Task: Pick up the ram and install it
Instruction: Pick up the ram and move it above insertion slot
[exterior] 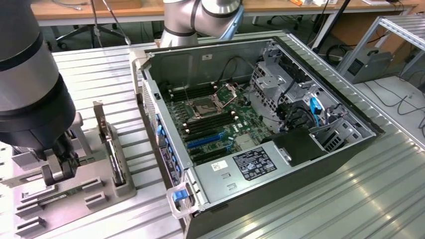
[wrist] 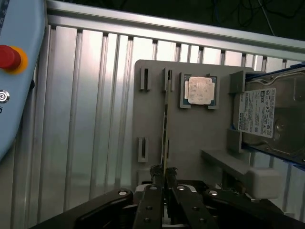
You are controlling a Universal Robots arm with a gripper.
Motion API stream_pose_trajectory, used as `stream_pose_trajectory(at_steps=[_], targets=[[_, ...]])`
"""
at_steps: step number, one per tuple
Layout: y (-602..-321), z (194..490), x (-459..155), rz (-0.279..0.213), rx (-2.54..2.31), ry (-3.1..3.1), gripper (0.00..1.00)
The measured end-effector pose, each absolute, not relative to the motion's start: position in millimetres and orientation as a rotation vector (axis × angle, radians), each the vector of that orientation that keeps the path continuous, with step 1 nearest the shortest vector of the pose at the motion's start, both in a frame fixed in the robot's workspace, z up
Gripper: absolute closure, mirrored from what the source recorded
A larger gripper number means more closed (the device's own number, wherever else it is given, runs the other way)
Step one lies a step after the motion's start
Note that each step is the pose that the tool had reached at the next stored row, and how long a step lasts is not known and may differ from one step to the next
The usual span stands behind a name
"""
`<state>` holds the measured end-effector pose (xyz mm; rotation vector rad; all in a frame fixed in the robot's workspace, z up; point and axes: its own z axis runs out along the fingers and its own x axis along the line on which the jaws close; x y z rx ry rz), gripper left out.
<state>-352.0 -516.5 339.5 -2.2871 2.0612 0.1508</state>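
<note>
Narrowed to a slit, the claw (wrist: 164, 175) holds the ram (wrist: 166, 124) near its middle, one finger (wrist: 155, 180) on each flat face of the stick. As far as the wrist view shows, the pads are pressed onto it, so I judge this to be a grip, not a hover. The ram is seen edge-on, with a long edge down. Its long axis runs straight away from the claw, in line with the gap between the fingers, and the claw has it near the middle and not by the end. It is already lifted clear of the slotted holders of the grey fixture plate (wrist: 190, 143).

Farther along the same plate, off to one side of the ram's far end, a square processor chip (wrist: 199, 90) lies flat in its own pocket. Beyond that is a silver hard drive (wrist: 269, 114) with a white label.

In the exterior view the claw (exterior: 58, 172) is low over the plate, just beside an upright dark card (exterior: 109, 144). The open computer case (exterior: 199, 62) lies well apart, toward the exterior view's right, with its motherboard (exterior: 232, 127) facing up.
</note>
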Motion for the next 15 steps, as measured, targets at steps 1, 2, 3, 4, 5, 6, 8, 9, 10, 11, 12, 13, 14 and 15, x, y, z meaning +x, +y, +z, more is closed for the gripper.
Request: stream_pose_trajectory(at_steps=[1, 2, 3, 4, 5, 6, 8, 9, 10, 11, 12, 13, 14, 15], targets=[[-516, 341, -350, 0.151, -2.288, 2.061, 0.86], [-516, 343, -349, 0.151, -2.289, 2.06, 0.86], [-516, 345, -347, 0.151, -2.29, 2.059, 0.86], [-516, 347, -345, 0.15, -2.292, 2.059, 0.86], [-516, 348, -344, 0.145, -2.295, 2.061, 0.86], [-516, 349, -343, 0.139, -2.301, 2.066, 0.86], [-516, 351, -341, 0.12, -2.317, 2.08, 0.86], [-516, 352, -340, 0.113, -2.323, 2.085, 0.86], [-516, 353, -339, 0.113, -2.325, 2.083, 0.86], [-516, 355, -337, 0.113, -2.325, 2.083, 0.86], [-516, 358, -334, 0.113, -2.325, 2.082, 0.86], [-516, 361, -331, 0.113, -2.325, 2.082, 0.86], [-516, 365, -326, 0.113, -2.325, 2.082, 0.86], [-517, 368, -321, 0.113, -2.325, 2.082, 0.86]])
